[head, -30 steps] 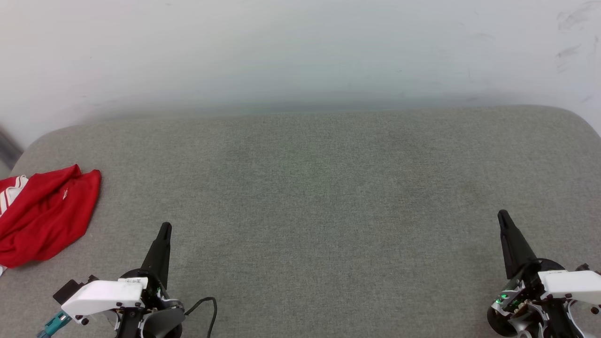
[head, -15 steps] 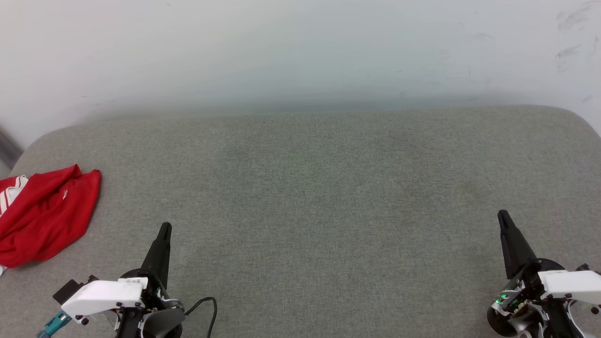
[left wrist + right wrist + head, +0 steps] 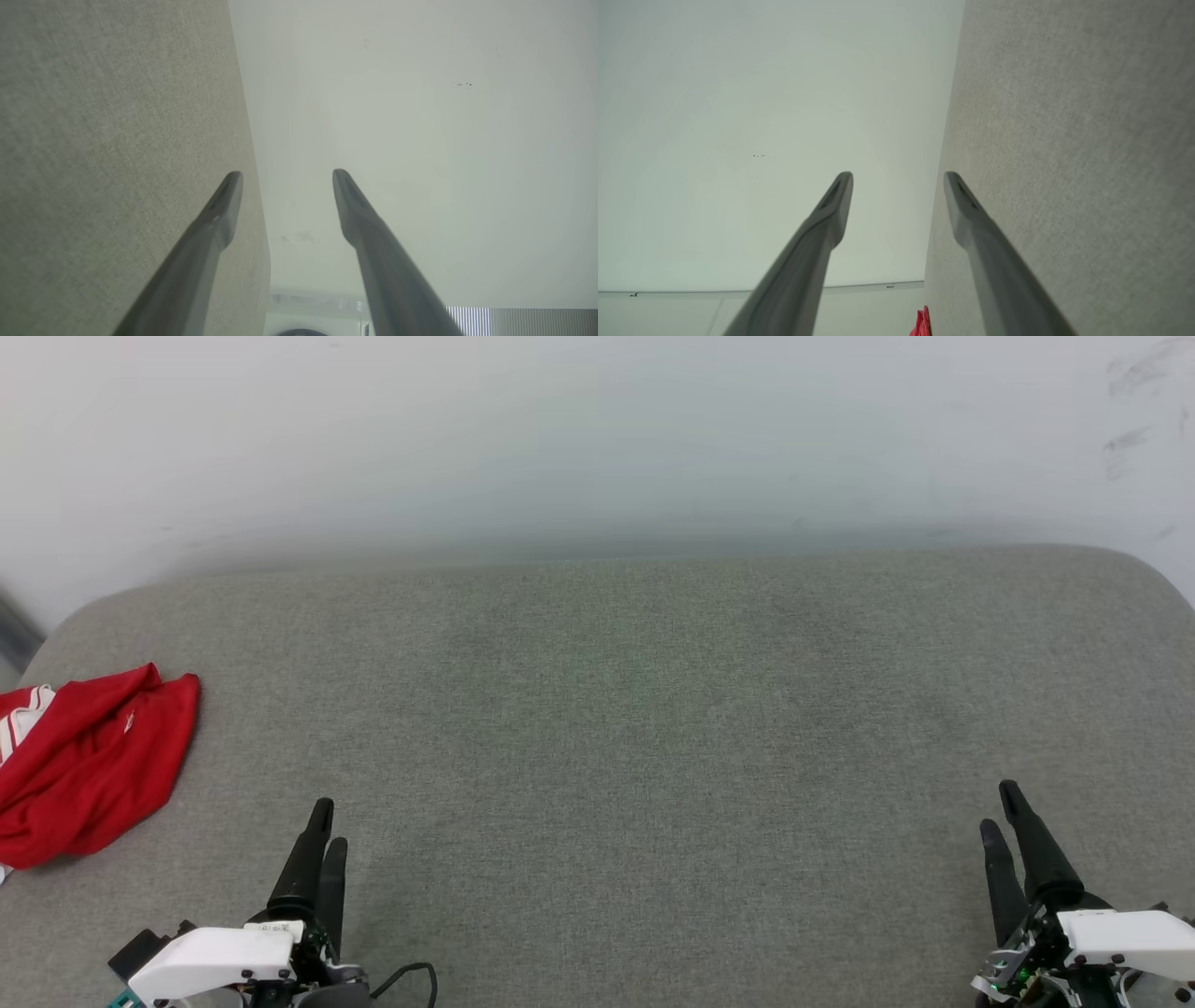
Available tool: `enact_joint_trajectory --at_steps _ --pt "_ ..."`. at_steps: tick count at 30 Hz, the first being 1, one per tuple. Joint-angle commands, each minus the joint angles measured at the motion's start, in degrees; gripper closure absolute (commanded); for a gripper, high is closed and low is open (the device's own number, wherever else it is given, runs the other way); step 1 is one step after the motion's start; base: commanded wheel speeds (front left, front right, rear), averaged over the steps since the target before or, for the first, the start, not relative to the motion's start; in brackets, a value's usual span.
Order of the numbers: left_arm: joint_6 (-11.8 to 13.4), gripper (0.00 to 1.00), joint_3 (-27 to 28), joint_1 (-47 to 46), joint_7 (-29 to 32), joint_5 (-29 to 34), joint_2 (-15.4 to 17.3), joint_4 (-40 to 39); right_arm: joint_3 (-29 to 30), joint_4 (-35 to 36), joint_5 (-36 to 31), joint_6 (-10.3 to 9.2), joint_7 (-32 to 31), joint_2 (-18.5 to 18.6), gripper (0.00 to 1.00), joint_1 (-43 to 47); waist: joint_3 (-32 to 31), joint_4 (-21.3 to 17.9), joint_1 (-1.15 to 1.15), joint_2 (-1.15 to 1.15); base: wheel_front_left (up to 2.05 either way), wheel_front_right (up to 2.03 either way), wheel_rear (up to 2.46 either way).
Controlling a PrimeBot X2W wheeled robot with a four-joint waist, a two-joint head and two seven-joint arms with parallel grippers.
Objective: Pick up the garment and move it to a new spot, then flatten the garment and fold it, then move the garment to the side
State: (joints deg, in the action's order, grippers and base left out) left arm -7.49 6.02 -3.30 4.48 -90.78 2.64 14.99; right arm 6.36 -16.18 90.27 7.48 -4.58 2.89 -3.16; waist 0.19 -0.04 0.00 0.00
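Observation:
The garment (image 3: 89, 765) is a crumpled red shirt with white striped trim, lying at the far left edge of the grey cushioned surface (image 3: 616, 709) in the head view. A sliver of the garment (image 3: 922, 323) also shows at the bottom of the right wrist view. My left gripper (image 3: 327, 823) stands at the lower left, right of the garment and apart from it, open and empty. In the left wrist view, the left gripper (image 3: 285, 173) has its fingers spread with only air between them. My right gripper (image 3: 999, 810) is at the lower right, open; the right gripper (image 3: 899, 175) holds nothing.
A white wall (image 3: 597, 439) rises behind the cushioned surface. The surface has rounded corners at the far left and far right. A black cable (image 3: 415, 978) loops beside the left wrist.
Both grippers have opened from shut, and both have drawn back slightly toward the bottom of the head view. The garment has not moved.

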Motion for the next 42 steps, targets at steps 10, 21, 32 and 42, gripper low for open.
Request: enact_joint_trajectory --at_steps 10,21,32,42 --pt "1.49 0.0 1.18 -0.09 -2.96 10.09 0.14 -4.28 0.74 4.38 -11.54 0.01 2.95 0.05 0.0 0.04 0.04 -0.03 0.0 0.0 0.0 0.0 0.0" --pt "5.56 0.0 -0.09 1.23 -5.57 23.82 0.17 -8.54 0.02 8.63 -25.09 0.01 5.59 0.05 0.0 1.11 0.07 0.03 0.0 0.0 0.0 0.0 0.0" --pt "8.93 0.0 -2.28 2.79 -7.92 37.3 0.19 -10.81 -2.48 11.98 -39.63 0.01 7.92 0.05 0.0 2.63 0.06 0.1 0.0 0.0 0.0 0.0 0.0" --pt "10.63 0.0 -4.07 3.87 -9.83 47.61 0.25 -11.88 -3.64 13.1 -49.75 0.01 9.85 0.04 0.0 4.04 0.09 0.2 0.0 0.0 0.0 0.0 0.0"
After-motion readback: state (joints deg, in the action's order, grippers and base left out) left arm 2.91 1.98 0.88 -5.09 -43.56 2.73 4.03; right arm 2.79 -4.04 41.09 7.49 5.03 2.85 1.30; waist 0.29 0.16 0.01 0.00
